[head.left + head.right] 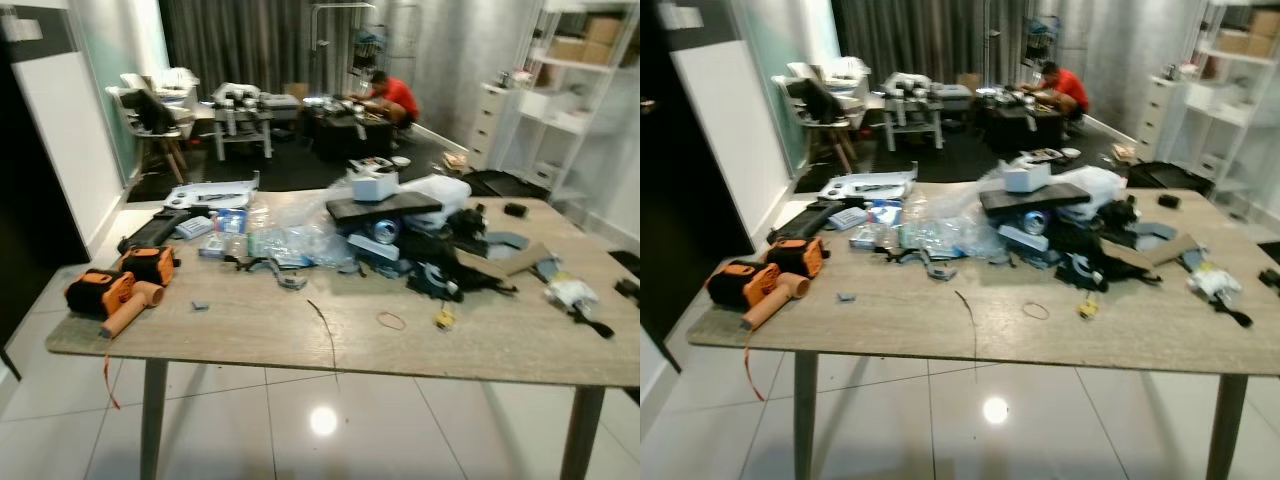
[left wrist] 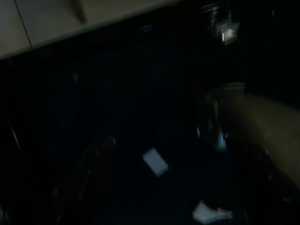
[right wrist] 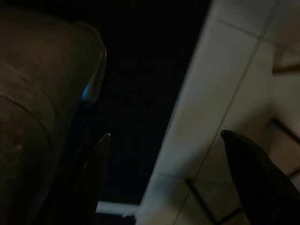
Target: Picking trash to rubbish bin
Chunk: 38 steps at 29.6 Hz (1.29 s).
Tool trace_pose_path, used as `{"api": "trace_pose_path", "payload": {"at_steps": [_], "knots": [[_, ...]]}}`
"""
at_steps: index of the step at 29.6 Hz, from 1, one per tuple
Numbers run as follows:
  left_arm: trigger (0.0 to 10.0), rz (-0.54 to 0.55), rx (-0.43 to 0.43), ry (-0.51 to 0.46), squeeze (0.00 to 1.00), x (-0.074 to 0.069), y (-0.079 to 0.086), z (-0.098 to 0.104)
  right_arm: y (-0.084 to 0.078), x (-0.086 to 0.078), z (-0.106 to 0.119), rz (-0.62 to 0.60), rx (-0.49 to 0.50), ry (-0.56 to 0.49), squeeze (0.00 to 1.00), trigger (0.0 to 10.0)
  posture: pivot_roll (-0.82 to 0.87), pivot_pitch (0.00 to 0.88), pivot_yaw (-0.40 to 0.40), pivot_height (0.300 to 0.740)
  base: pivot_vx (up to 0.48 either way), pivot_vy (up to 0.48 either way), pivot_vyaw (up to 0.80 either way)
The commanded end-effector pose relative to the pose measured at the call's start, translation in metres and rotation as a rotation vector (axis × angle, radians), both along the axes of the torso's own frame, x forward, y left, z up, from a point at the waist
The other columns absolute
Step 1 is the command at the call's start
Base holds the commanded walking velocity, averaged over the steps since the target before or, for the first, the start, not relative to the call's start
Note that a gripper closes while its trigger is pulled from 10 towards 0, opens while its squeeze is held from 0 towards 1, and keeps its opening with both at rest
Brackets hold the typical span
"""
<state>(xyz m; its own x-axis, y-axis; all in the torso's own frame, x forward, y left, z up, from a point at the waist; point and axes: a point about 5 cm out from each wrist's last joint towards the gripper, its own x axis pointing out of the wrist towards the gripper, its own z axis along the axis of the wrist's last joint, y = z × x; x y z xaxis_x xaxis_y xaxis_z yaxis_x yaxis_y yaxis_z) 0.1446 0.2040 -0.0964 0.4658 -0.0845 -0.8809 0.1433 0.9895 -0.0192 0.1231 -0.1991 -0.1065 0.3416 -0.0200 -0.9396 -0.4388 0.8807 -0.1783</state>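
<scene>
A wooden table (image 1: pixel 300 345) stands before me, strewn with clutter. Clear plastic wrappers (image 1: pixel 300 242) lie heaped near its middle. Behind them are a white plastic bag (image 1: pixel 442 188) and a drink can (image 1: pixel 385 231). A crumpled white wrapper (image 1: pixel 570 293) lies at the right end, a cardboard scrap (image 1: pixel 512 263) beside it, and a rubber band (image 1: pixel 391 321) near the front edge. My right gripper (image 3: pixel 166 135) hangs open over pale floor tiles, nothing between its fingers. The left wrist view is very dark, with two pale scraps (image 2: pixel 155 161) below my left gripper (image 2: pixel 154 136).
Orange power tools (image 1: pixel 120 285) sit at the table's left end. A black tray with a white box (image 1: pixel 378 203) tops the central pile. A person in red (image 1: pixel 396 97) crouches at the back among low tables. White shelves (image 1: pixel 575 90) line the right wall.
</scene>
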Motion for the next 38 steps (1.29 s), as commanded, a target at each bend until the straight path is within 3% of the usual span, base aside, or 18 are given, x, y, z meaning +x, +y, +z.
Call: {"api": "trace_pose_path", "payload": {"at_steps": [1,11,21,28,33,34,35,36,38], "knots": [[10.0,-0.016,0.003,0.021,0.00,-0.005,-0.005,-0.003,0.004,-0.004,-0.001,0.026,0.020,0.011,0.00,10.0,-0.11,0.000,0.047,0.740,0.000,0.000,0.00],[10.0,-0.131,0.054,0.024,0.00,-0.001,-0.016,-0.003,-0.011,-0.006,0.000,0.052,-0.014,0.039,0.00,10.0,-0.13,0.000,0.050,0.740,0.000,0.000,0.00],[10.0,-0.106,-0.048,0.071,0.00,-0.003,-0.021,-0.004,-0.015,-0.009,0.000,0.002,-0.006,0.039,0.00,10.0,-0.17,0.011,0.085,0.740,0.000,-0.057,0.00],[10.0,-0.115,-0.025,0.065,0.00,0.001,-0.021,-0.003,-0.017,-0.010,0.000,-0.018,-0.006,0.040,0.00,10.0,-0.18,0.013,0.090,0.740,0.000,-0.422,0.00],[10.0,-0.135,-0.027,0.060,0.00,0.003,-0.022,-0.003,-0.014,-0.005,0.002,-0.081,0.055,-0.052,0.00,10.0,-0.18,0.019,0.099,0.740,0.000,0.000,0.00],[10.0,-0.133,-0.028,0.060,0.00,0.003,-0.022,-0.003,-0.006,0.014,0.007,-0.071,0.086,-0.105,0.00,10.0,-0.17,0.025,0.098,0.740,0.000,0.000,0.00],[10.0,-0.133,-0.028,0.060,0.00,0.003,-0.022,-0.003,-0.006,0.014,0.007,-0.071,0.086,-0.105,0.00,10.0,-0.17,0.025,0.098,0.740,0.000,0.000,0.00],[10.0,-0.129,-0.029,0.060,0.00,0.002,-0.022,-0.003,-0.001,0.028,0.011,-0.061,0.105,-0.141,0.00,10.0,-0.17,0.031,0.094,0.740,0.000,0.000,0.00],[10.0,-0.118,-0.033,0.060,0.00,0.001,-0.021,-0.003,0.018,0.061,0.024,-0.049,0.216,-0.214,0.00,10.0,-0.16,0.038,0.091,0.740,0.000,0.000,0.00]]}}
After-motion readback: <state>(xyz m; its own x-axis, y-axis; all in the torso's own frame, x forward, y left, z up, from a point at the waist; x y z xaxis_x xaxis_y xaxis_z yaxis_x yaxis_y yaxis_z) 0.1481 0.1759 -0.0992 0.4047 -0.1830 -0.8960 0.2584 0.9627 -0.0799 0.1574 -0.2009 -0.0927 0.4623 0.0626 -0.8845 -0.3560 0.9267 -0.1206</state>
